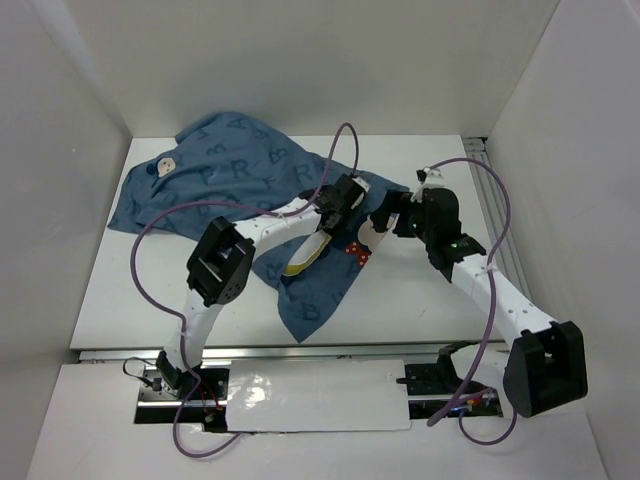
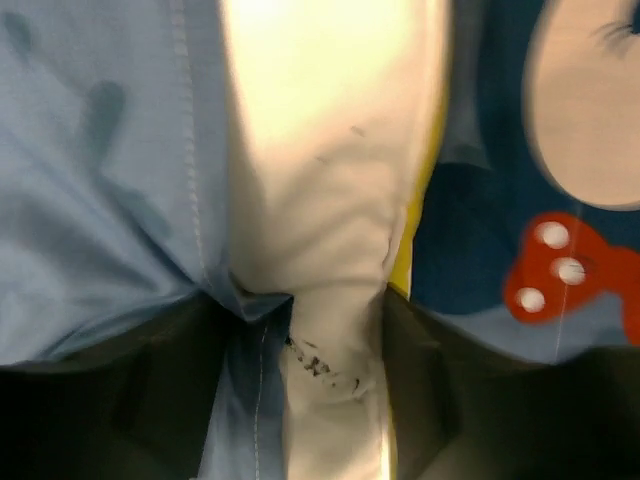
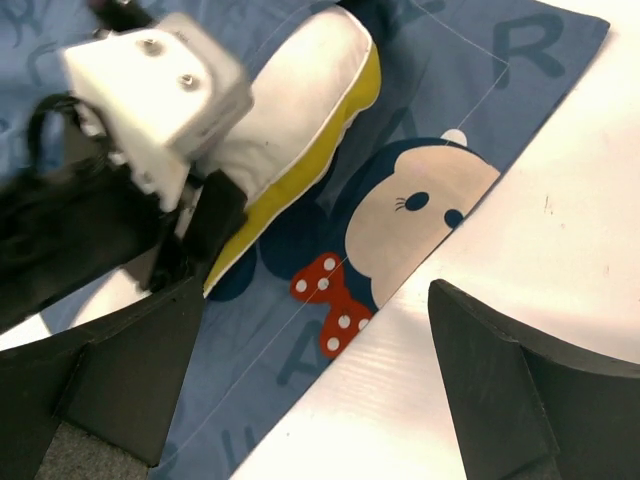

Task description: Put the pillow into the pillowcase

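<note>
1. the soft cream-white pillow with a yellow edge (image 1: 305,262) lies tucked partly in the big blue mouse-print cloth pillowcase (image 1: 230,160).
2. our left gripper (image 2: 310,400) is nearest. its jaws sit each side of the pillow's corner, and we cannot tell if they pinch.
3. our right gripper (image 3: 315,300) hangs just beside, jaws wide apart, empty.

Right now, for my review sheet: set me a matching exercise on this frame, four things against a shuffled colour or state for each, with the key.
Things:
1. pillow
2. pillowcase
3. left claw
4. right claw

Colour or state:
A. open, nothing between its fingers
B. blue with darker letters
C. cream-white with a yellow edge
D. fingers on either side of the pillow's end

Pairs: 1-C, 2-B, 3-D, 4-A
</note>
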Tool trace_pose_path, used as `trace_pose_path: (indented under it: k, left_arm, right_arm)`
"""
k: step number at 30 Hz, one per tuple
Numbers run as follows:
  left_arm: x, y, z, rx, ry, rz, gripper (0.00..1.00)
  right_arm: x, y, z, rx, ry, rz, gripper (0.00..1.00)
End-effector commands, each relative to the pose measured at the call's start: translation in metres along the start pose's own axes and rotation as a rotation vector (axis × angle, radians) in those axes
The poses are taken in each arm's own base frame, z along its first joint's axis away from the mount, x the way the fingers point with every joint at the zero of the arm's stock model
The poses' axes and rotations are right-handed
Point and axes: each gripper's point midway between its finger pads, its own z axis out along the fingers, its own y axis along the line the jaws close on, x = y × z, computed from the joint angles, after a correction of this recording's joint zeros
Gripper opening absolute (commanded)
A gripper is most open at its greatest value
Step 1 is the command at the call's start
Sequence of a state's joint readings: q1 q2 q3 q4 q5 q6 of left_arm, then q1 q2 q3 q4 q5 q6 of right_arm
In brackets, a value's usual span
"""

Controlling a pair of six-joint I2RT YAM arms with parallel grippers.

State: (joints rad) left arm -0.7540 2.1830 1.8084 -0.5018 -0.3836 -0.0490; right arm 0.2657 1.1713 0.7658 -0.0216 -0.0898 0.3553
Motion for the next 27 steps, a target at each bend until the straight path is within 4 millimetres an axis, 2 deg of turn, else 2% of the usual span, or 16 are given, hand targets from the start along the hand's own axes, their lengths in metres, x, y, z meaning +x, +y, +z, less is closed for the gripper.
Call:
trace_pose_path:
  k: [1,2,3,4,5,7,8,11,12,14,15,17,20,22,23,27]
  left_arm:
    - [0.015,0.013,0.008,-0.081,0.058,-0.034,0.6]
    - [0.015,0.015,0.008,-0.095,0.058,-0.044,0.46]
    - [0.017,0.023,0.008,-0.114,0.06,-0.092,0.18]
    - [0.021,0.03,0.009,-0.124,0.076,-0.12,0.0]
    - [0.01,0.044,-0.003,-0.135,0.044,-0.166,0.0]
    - [0.002,0.051,-0.014,-0.116,-0.005,-0.212,0.0]
    - [-0.018,0.058,-0.038,-0.071,-0.078,-0.248,0.0]
    - [-0.05,0.073,-0.077,-0.002,-0.217,-0.318,0.0]
    - [-0.065,0.087,-0.106,-0.003,-0.283,-0.375,0.0]
    - [-0.079,0.103,-0.141,0.029,-0.365,-0.442,0.0]
    - [-0.082,0.106,-0.15,0.032,-0.385,-0.459,0.0]
    - [-0.085,0.114,-0.159,0.049,-0.405,-0.485,0.0]
    - [-0.086,0.109,-0.169,0.088,-0.412,-0.491,0.0]
    - [-0.084,0.104,-0.17,0.117,-0.407,-0.507,0.0]
    - [-0.085,0.101,-0.17,0.13,-0.406,-0.505,0.0]
    - [-0.078,0.102,-0.172,0.139,-0.398,-0.538,0.0]
  right_arm:
    - [-0.006,0.004,-0.018,-0.026,-0.011,-0.022,1.0]
    - [-0.004,0.003,-0.019,-0.022,-0.002,-0.021,1.0]
    - [-0.006,0.001,-0.022,-0.016,-0.008,-0.008,1.0]
    - [-0.012,-0.004,-0.025,0.01,-0.019,0.009,1.0]
    - [-0.01,-0.006,-0.025,0.026,-0.015,0.023,1.0]
    - [-0.017,-0.016,-0.027,0.059,-0.029,0.034,1.0]
    - [-0.016,-0.015,-0.027,0.048,-0.025,0.022,1.0]
    - [-0.012,-0.008,-0.021,0.008,-0.002,0.035,1.0]
    - [-0.002,-0.008,-0.015,-0.003,0.036,0.053,1.0]
    - [0.015,0.002,-0.005,-0.045,0.106,0.095,0.97]
    - [0.011,0.012,0.0,-0.085,0.092,0.093,0.94]
    - [0.021,0.036,0.009,-0.146,0.126,0.1,0.87]
    - [0.019,0.077,0.02,-0.229,0.113,0.075,0.87]
    - [0.031,0.112,0.036,-0.301,0.132,0.047,0.85]
    - [0.025,0.116,0.036,-0.308,0.119,0.046,0.85]
    - [0.035,0.144,0.062,-0.287,0.116,0.021,0.82]
